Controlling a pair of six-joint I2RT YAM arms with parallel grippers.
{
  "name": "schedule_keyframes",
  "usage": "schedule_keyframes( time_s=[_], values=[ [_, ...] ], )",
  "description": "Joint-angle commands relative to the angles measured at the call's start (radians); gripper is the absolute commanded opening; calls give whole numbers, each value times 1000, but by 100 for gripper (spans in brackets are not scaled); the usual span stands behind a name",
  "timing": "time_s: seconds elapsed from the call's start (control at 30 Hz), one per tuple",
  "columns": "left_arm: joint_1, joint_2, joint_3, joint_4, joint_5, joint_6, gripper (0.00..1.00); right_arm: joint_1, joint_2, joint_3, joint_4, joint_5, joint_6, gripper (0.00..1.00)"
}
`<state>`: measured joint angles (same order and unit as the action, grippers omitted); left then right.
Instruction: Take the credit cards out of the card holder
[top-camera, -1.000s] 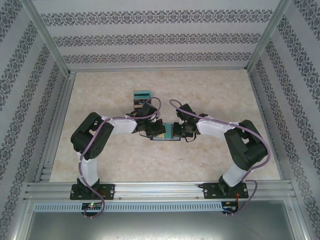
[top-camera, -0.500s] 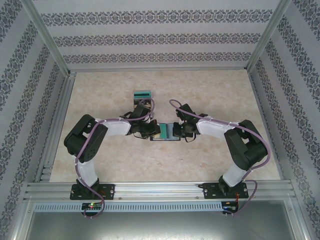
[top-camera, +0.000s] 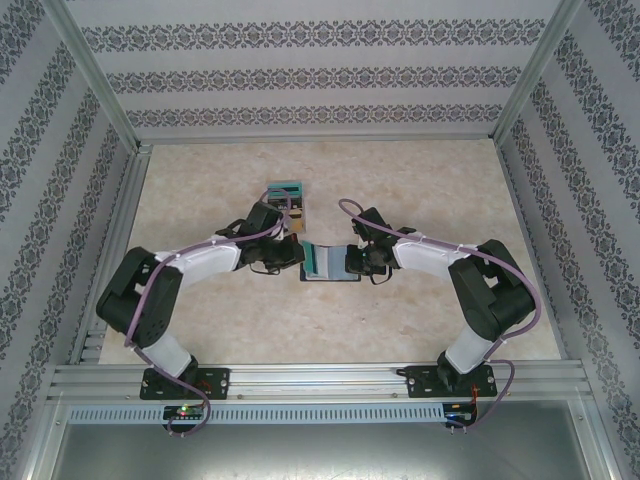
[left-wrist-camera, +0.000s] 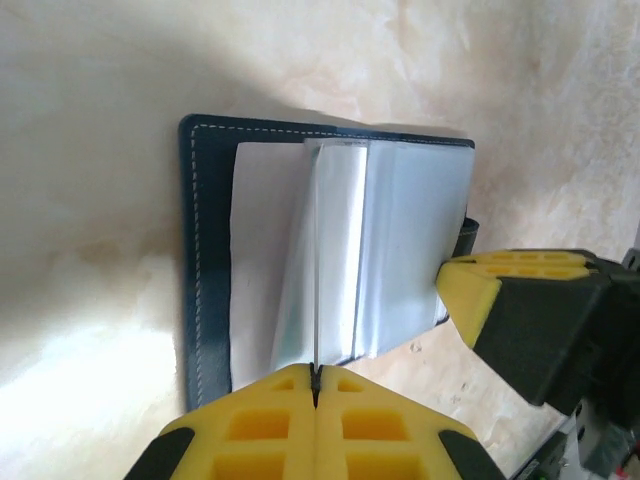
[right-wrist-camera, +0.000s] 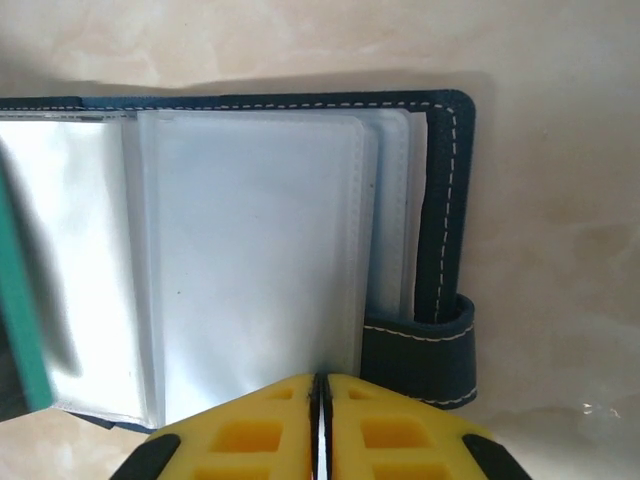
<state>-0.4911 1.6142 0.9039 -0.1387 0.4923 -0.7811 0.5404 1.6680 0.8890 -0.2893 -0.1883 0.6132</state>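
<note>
The left hand (left-wrist-camera: 315, 375) is clenched, its yellow pads pressed flat together on the near edge of a thin card (right-wrist-camera: 20, 300), which runs straight ahead of the pads and shows edge-on from the wrist. In the right wrist view the same card is a teal strip. Just beyond and beneath this hand lies the card holder (left-wrist-camera: 205, 260), open flat on the table (left-wrist-camera: 90, 350), navy cover down and its clear sleeves (right-wrist-camera: 250, 260) lying mostly flat beneath the card. Across the holder, the right hand (right-wrist-camera: 320, 385) has its pads drawn almost together with only a slit between them, at the edge of one sleeve beside the snap tab (right-wrist-camera: 420, 350); whether it nips that sleeve I cannot tell. The step in hand looks like carrying off a card already drawn out of its sleeve. The next move probably calls for carrying the card away from the holder, then setting the card down apart. No brand, label or writing can be read, just white stitching along the cover.
</note>
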Motion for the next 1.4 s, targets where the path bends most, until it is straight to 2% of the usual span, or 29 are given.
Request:
schedule_keyframes(
  time_s=[0.0, 0.07, 0.27, 0.37, 0.47, 0.5, 0.6, 0.73, 0.93, 1.13, 1.37],
  values=[
    [10, -74, 43, -167, -66, 113, 0, -9, -52, 6, -37, 16, -22, 18],
    [11, -107, 79, -229, -98, 168, 0, -18, -84, 17, -44, 17, -32, 23],
    [10, -164, 222, -387, -261, 425, 0, -56, -210, 39, -70, 27, -76, 49],
    [10, -199, 248, -358, -307, 643, 0, -85, -274, 39, -77, 27, -93, 54],
    [9, -233, 235, -274, -336, 902, 0, -113, -333, 32, -80, 29, -102, 63],
    [9, -235, 234, -247, -365, 990, 0, -122, -351, 31, -83, 32, -102, 69],
    [9, -214, 265, -200, -476, 1202, 0, -135, -392, 27, -91, 41, -103, 98],
    [9, -122, 340, -200, -553, 1474, 0, -145, -433, 13, -98, 50, -101, 98],
    [27, -10, 367, -124, -575, 1740, 0, -157, -469, -10, -106, 59, -90, 98],
    [68, 109, 446, -122, -565, 1873, 0, -165, -473, -12, -118, 59, -89, 98],
    [83, 200, 480, -85, -578, 1949, 0, -171, -448, -6, -117, 55, -80, 98]
  ],
)
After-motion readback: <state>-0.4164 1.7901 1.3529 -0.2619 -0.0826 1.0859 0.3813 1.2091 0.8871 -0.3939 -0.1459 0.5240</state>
